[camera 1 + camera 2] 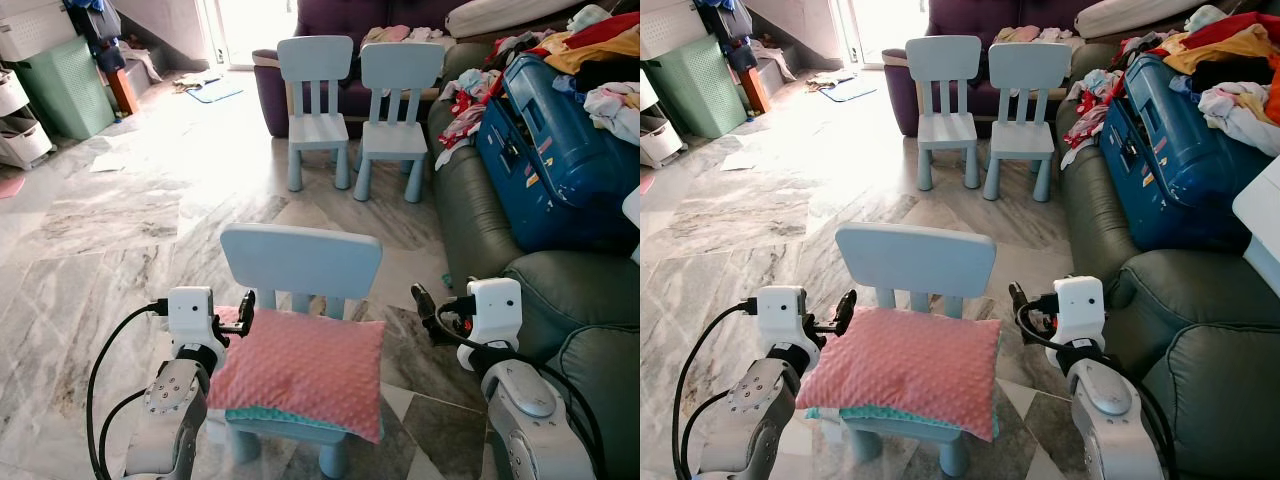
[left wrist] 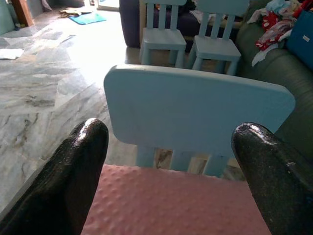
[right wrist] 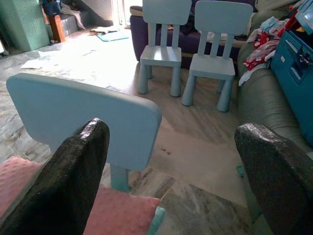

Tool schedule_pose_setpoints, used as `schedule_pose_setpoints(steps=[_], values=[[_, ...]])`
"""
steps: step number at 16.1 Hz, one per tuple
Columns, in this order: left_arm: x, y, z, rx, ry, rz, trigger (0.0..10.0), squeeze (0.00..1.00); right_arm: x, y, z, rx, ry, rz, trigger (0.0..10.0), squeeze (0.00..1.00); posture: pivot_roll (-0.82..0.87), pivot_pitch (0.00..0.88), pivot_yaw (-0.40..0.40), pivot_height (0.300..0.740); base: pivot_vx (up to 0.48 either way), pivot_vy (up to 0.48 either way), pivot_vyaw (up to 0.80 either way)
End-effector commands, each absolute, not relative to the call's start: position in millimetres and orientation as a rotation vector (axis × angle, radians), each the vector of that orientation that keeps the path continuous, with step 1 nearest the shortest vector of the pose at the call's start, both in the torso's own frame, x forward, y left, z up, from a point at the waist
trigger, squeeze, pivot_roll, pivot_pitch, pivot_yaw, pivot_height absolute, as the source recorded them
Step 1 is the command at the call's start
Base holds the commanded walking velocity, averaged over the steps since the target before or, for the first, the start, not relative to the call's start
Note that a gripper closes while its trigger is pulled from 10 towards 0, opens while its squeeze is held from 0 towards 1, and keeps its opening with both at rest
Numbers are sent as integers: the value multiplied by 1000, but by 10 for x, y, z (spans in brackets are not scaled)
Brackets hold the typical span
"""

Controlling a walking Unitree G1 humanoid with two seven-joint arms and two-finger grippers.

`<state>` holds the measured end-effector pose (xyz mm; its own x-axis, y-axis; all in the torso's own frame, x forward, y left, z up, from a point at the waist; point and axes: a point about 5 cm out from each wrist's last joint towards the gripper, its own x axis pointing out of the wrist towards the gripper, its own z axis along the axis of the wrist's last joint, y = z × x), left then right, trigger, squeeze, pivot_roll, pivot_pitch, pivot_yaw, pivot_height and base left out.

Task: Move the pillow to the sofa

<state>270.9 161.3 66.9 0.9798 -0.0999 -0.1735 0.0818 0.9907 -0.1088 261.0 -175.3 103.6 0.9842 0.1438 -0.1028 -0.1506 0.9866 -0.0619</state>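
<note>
Between your two grippers sits the pink pillow (image 1: 298, 370), lying flat on the seat of a small light-blue chair (image 1: 301, 260) directly ahead of you. Your left gripper (image 1: 246, 311) is at the pillow's far left corner, just beside its edge, with its black fingers (image 2: 73, 176) spread wide apart and holding nothing; through its wrist camera you see the dimpled pink fabric low between the fingers and the chair's backrest just beyond them. Your right gripper (image 1: 426, 304) hangs off the pillow's far right corner, a little apart from it, and its fingers (image 3: 68, 181) are likewise spread and empty; its wrist camera catches the pillow's pink corner with a teal underside at the lower edge, beside the left finger.

You can see that the pillow overhangs the seat at the sides, showing a teal layer along its near edge. To the right of your right gripper is the grey-green sofa (image 1: 560, 300), its arm and cushion close by. Farther along the sofa, beyond that gripper, a blue suitcase (image 1: 550, 140) rests on the cushions with a heap of clothes (image 1: 590, 50) piled behind and around it. Well ahead of both grippers, two more light-blue chairs (image 1: 360, 110) stand side by side on the marble floor (image 1: 100, 230), in front of a dark purple couch (image 1: 350, 25).
</note>
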Motion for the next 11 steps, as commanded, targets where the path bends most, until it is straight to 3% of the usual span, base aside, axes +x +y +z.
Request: schedule_pose_setpoints(steps=[1,11], values=[[2719,1607,697,-94,170,-110,10000,0,2600,-1778,1051,-84,95,135,10000,0,-223,39,43,740,0,0,0],[2638,1653,673,-92,184,-107,10000,0,2578,-1716,1041,-61,100,155,10000,0,-206,55,45,740,0,0,0]])
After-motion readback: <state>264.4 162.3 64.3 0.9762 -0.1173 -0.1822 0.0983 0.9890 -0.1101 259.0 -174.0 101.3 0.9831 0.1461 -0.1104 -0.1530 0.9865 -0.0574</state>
